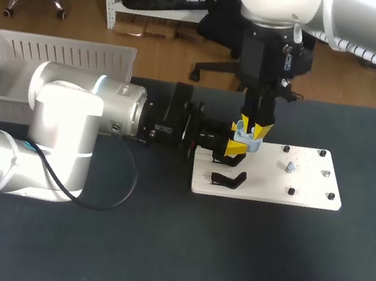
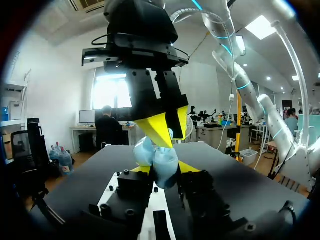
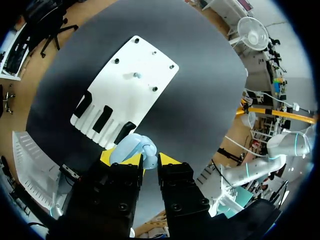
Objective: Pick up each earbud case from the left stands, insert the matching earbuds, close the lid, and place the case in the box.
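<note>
left pincer (image 2: 165,169) is gripping the blue earbud case (image 2: 160,161) from the side, right pincer (image 2: 170,136) is hanging straight above it, grip there unclear

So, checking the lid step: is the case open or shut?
Looks open: the case shows two rounded halves splayed apart in both wrist views, not one closed shell.

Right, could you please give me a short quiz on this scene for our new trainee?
1. True or false: the earbud case already lies in the white basket.
2. What grips the case from two sides? A left gripper; B a person's hand; C a black stand.
3. Fill in: a small pale-blue piece lies on the white ____.
Key: 1 false; 2 A; 3 board.
</note>
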You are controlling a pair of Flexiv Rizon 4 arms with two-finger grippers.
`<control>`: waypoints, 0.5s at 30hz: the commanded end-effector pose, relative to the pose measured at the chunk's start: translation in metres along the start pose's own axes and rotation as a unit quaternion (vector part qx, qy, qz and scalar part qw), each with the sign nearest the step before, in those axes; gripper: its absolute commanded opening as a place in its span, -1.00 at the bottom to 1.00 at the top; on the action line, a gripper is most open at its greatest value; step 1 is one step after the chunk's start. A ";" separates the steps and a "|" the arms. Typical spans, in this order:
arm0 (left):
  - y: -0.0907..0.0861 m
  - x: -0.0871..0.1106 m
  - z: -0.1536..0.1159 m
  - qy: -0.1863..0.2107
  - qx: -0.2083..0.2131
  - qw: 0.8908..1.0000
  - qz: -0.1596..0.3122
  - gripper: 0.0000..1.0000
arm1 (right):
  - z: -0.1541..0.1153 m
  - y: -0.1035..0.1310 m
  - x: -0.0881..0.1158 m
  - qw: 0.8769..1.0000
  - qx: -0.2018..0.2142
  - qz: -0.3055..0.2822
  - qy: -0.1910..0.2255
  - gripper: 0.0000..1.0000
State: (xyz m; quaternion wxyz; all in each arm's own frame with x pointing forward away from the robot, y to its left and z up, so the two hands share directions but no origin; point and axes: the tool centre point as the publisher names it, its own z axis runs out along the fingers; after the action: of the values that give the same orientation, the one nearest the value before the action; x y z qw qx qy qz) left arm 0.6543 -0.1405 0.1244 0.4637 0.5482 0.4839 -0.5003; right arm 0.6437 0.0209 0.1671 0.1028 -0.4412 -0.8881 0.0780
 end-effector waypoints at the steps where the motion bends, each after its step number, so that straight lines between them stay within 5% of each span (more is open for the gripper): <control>1: -0.001 0.001 0.001 -0.002 -0.003 1.000 0.002 -1.00 | 0.001 0.002 0.000 1.000 0.003 0.001 0.002 -1.00; 8: -0.001 0.001 0.001 -0.002 -0.003 1.000 0.002 -1.00 | 0.004 0.001 0.000 1.000 0.006 0.002 0.011 -0.98; 11: -0.001 0.001 0.001 -0.002 -0.003 1.000 0.002 -1.00 | 0.004 0.001 -0.001 1.000 0.006 0.003 0.018 -0.61; 15: -0.001 0.001 0.001 -0.002 -0.003 1.000 0.002 -1.00 | 0.004 -0.002 -0.001 1.000 0.002 0.003 0.020 -0.56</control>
State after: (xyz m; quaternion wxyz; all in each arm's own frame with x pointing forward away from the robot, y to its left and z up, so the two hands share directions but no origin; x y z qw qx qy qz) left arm 0.6541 -0.1405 0.1240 0.4636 0.5483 0.4839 -0.5003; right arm 0.6426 0.0204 0.1631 0.1205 -0.4447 -0.8846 0.0729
